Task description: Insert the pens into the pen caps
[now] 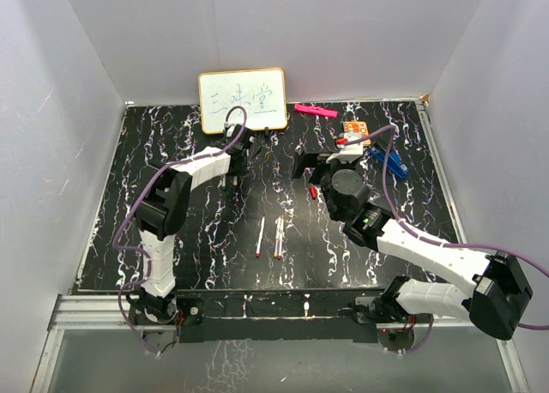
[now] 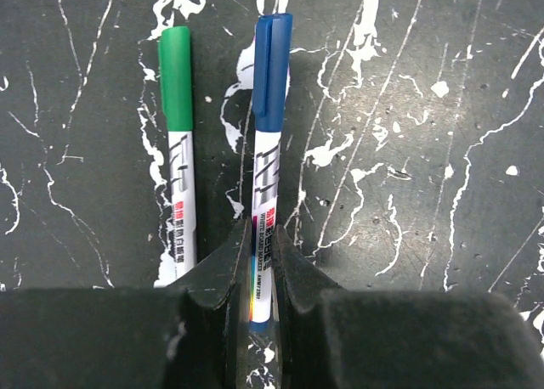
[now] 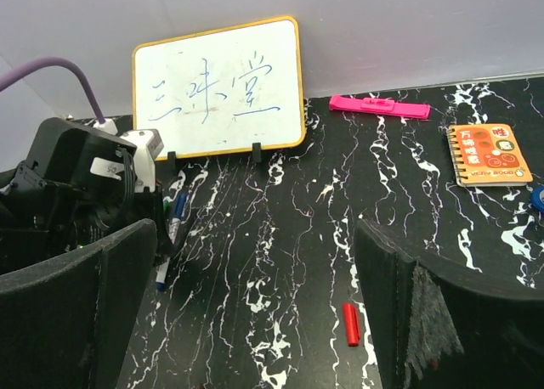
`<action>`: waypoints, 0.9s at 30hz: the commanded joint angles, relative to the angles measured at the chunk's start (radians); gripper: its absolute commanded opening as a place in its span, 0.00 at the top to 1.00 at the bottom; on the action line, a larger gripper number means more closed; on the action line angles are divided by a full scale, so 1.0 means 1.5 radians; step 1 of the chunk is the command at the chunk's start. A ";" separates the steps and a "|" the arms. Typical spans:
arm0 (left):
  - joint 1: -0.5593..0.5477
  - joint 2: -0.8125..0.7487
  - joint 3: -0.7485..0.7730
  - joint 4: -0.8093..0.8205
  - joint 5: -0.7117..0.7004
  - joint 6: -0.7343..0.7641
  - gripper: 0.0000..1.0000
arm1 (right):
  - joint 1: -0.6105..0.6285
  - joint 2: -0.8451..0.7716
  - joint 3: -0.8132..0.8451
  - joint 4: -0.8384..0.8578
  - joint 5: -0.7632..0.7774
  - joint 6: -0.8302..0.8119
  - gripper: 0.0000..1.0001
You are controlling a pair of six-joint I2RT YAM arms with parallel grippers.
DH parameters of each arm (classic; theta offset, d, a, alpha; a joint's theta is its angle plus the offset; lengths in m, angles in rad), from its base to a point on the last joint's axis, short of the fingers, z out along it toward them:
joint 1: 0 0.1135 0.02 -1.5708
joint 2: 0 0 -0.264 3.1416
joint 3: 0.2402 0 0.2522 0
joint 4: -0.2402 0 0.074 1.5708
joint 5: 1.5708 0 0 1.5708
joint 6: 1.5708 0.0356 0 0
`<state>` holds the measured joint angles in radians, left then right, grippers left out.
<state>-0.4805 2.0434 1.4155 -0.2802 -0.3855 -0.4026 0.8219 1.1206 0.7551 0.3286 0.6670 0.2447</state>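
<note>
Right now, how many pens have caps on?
2: the blue-capped pen clamped in the left gripper, and the green-capped pen lying beside it. The loose pens in the top view look uncapped, though small.

We see a black white-veined marble tabletop (image 1: pixel 403 238): thin white-barrelled pens (image 1: pixel 276 237) near centre, small red plastic cap (image 3: pixel 351 324) farther right, pink plastic bar (image 1: pixel 315 111) far.

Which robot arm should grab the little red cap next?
The right one. The right gripper is wide open, and the red cap lies right in front of its jaws in its wrist view. The left gripper is busy, because it is shut on the blue-capped pen.
</note>
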 commanded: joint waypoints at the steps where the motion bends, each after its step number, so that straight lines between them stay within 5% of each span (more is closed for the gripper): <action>1: 0.008 -0.005 0.021 -0.030 -0.022 -0.001 0.91 | -0.003 -0.006 0.000 0.013 0.015 0.005 0.02; 11: 0.016 0.002 0.019 -0.025 -0.009 -0.010 0.69 | -0.003 0.012 0.008 0.000 0.012 0.017 0.02; 25: 0.016 -0.138 -0.020 0.003 0.079 -0.013 0.66 | -0.007 -0.007 -0.020 0.050 0.077 0.038 0.02; 27: 0.014 -0.171 -0.041 0.001 0.091 -0.016 0.58 | -0.008 -0.009 -0.025 0.064 0.070 0.017 0.02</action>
<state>-0.4599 1.9446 1.3933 -0.2832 -0.3038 -0.4141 0.8185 1.1385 0.7258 0.3382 0.7479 0.2924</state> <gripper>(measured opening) 0.370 0.980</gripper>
